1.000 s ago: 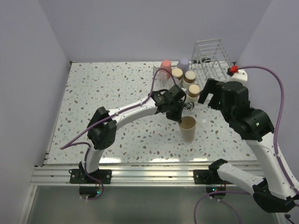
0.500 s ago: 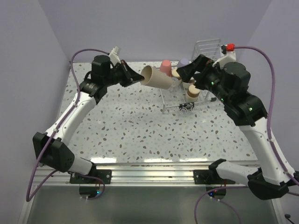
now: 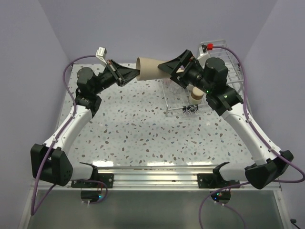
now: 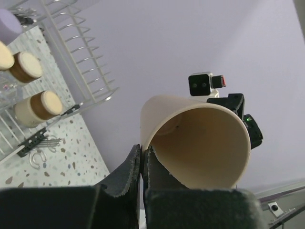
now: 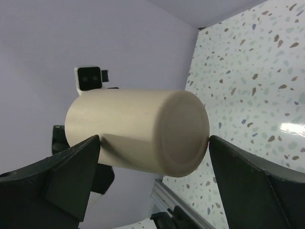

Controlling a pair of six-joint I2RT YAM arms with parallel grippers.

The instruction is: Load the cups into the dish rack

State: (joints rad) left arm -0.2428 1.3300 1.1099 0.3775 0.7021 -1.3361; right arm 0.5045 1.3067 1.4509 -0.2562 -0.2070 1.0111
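A beige cup (image 3: 148, 67) hangs on its side high above the back of the table. My left gripper (image 3: 137, 73) is shut on its rim, one finger inside and one outside the wall (image 4: 142, 153). The cup's open mouth (image 4: 202, 143) faces the left wrist camera. My right gripper (image 3: 163, 67) stands open, straddling the cup's closed end (image 5: 183, 133), with a fingertip close on each side. The dish rack (image 3: 228, 59) stands at the back right. On its low part (image 4: 78, 57) sit brownish cups (image 4: 40, 106) and a lavender cup (image 4: 9, 24). The right arm hides most of these from above, except one brownish cup (image 3: 196, 95).
The speckled table (image 3: 133, 129) stretches in front of the rack. A black clip (image 3: 189, 110) sits at the rack's front edge. Lavender walls close in the back and both sides. Both arms meet well above the table surface.
The left gripper lifted the beige cup off the table, tipped it sideways and carried it up and back. The right gripper swung left to straddle its closed end.
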